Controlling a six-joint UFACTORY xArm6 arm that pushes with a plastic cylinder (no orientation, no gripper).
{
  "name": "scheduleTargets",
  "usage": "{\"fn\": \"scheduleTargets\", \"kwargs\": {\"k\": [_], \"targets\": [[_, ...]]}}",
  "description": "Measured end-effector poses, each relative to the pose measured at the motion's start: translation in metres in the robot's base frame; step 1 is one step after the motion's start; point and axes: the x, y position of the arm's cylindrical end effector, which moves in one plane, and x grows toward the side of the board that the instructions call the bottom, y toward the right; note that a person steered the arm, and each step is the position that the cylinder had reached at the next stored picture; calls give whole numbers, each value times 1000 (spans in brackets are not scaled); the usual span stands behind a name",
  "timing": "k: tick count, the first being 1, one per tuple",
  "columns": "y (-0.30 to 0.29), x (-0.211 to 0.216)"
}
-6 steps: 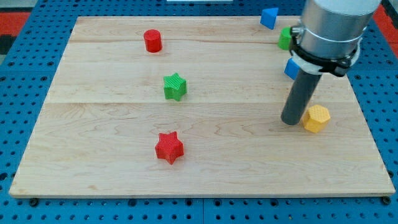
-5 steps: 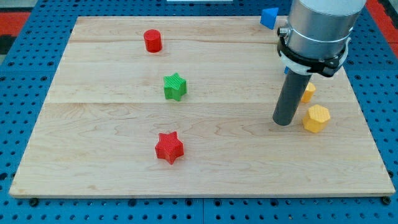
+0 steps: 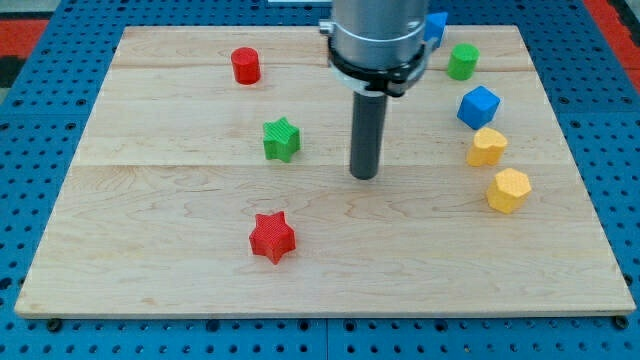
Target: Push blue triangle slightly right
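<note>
A pale wooden board [image 3: 180, 240] is seen carrying a red cylinder [image 3: 245, 66], a green star [image 3: 282, 139], a red star [image 3: 271, 237], a partly hidden blue triangle [image 3: 436, 24], a green cylinder [image 3: 462, 61], a blue cube [image 3: 478, 106] and two yellow blocks [image 3: 487, 146] [image 3: 508, 189].

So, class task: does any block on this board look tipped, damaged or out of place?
Nothing stands out. All blocks sit flat on the board. The blue triangle is partly hidden behind the arm, and my tip touches no block.
</note>
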Motion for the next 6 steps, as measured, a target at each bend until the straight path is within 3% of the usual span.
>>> {"fn": "scheduleTargets", "kwargs": {"k": [2,6], "targets": [[1,2],[-8,-115]]}}
